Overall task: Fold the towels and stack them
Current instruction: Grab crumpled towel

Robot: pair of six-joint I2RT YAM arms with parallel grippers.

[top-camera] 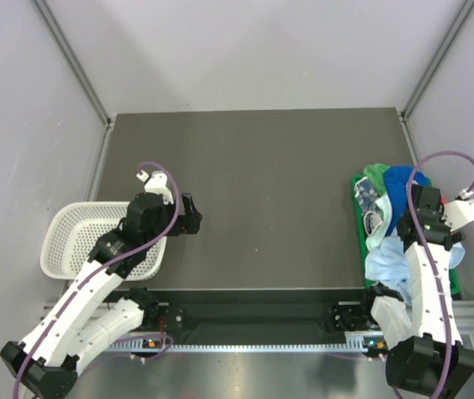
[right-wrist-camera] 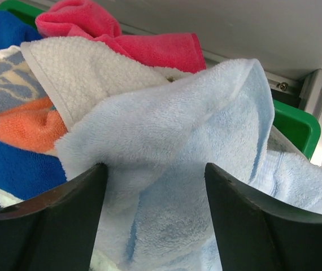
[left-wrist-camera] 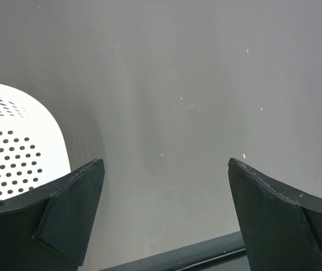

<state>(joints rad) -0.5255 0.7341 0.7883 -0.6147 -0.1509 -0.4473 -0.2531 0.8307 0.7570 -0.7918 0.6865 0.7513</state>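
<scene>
Both wide: left gripper (left-wrist-camera: 165, 169) by basket rim (left-wrist-camera: 51, 127), right gripper (right-wrist-camera: 155, 169) over pale blue towel (right-wrist-camera: 178, 113).

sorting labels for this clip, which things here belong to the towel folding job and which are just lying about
Job: pale blue towel, pink towel, royal blue towel, whitish towel, printed towel.
Lying about: white mesh basket, green tray.

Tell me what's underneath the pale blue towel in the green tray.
The pale blue terry towel drapes over a whitish textured towel, with a pink towel behind. What lies beneath its middle is covered, as is the green plastic tray floor.
</scene>
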